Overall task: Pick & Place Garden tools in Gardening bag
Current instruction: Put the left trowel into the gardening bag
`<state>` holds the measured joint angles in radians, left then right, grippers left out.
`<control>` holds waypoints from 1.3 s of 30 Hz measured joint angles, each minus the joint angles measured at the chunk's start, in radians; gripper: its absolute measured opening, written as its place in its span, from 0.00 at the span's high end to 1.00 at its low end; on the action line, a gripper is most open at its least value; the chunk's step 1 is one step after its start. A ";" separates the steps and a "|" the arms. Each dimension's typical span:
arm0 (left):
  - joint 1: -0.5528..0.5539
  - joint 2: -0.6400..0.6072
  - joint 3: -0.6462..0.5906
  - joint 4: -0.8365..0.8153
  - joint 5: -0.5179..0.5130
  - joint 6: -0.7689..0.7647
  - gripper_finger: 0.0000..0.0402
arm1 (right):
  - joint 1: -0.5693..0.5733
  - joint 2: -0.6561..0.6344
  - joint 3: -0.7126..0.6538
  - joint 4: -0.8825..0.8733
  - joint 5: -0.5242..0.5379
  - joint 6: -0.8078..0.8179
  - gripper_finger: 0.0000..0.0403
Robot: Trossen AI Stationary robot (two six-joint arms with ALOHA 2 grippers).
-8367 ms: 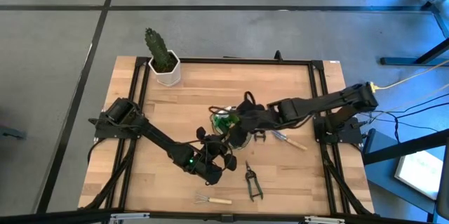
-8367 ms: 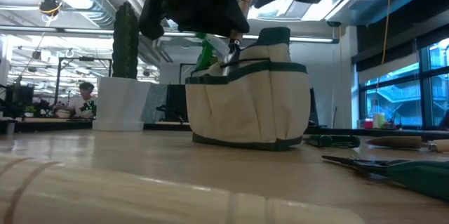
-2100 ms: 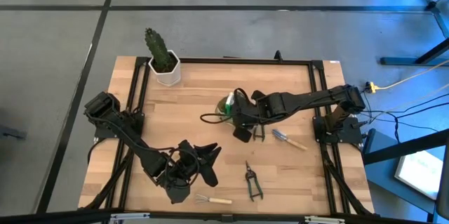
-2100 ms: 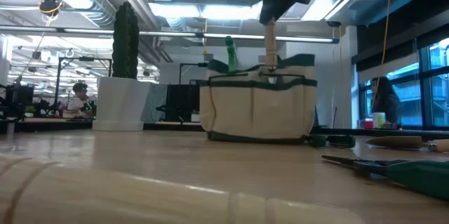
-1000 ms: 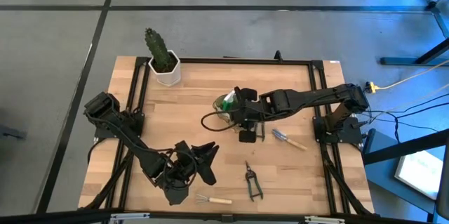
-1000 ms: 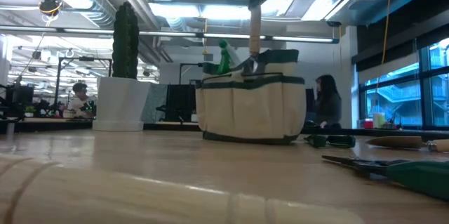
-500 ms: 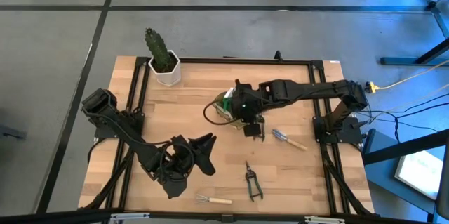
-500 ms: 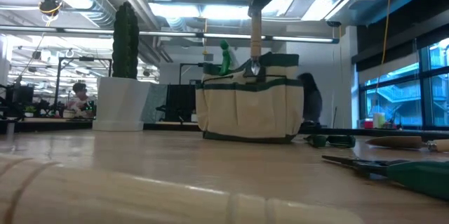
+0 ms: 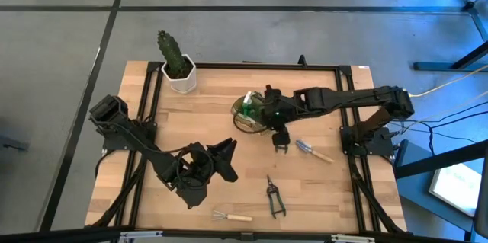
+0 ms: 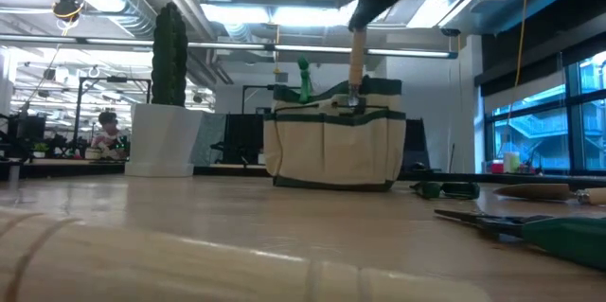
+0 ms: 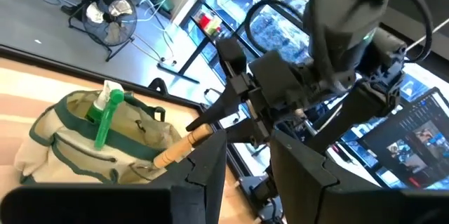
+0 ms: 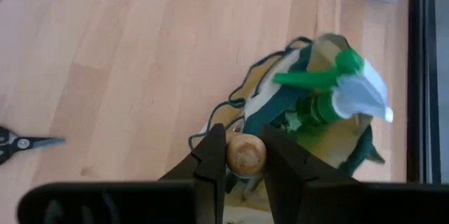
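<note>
One trowel (image 12: 245, 154), wooden handle pinched in my right claw (image 12: 244, 155), hangs blade-down into the bag (image 10: 336, 146) mid-worktop (image 9: 206, 121). Step: depositing; next I should let go and lift clear. Left claw (image 9: 217, 161) part-open, empty, near front. Rake (image 9: 231, 216), shears (image 9: 274, 196) remain outside.

Two dark jointed arms — black cables trailing, angular black fingers (image 12: 210, 157).
</note>
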<state>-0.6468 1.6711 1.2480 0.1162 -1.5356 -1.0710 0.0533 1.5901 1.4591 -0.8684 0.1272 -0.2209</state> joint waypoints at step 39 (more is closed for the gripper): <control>0.047 0.000 0.000 0.016 0.011 0.006 0.73 | -0.147 -0.077 -0.086 -0.093 0.129 0.284 0.83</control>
<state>-0.5994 1.6711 1.2480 0.1326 -1.5241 -1.0645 -0.0932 1.5135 1.3727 -0.9612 0.2564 0.0633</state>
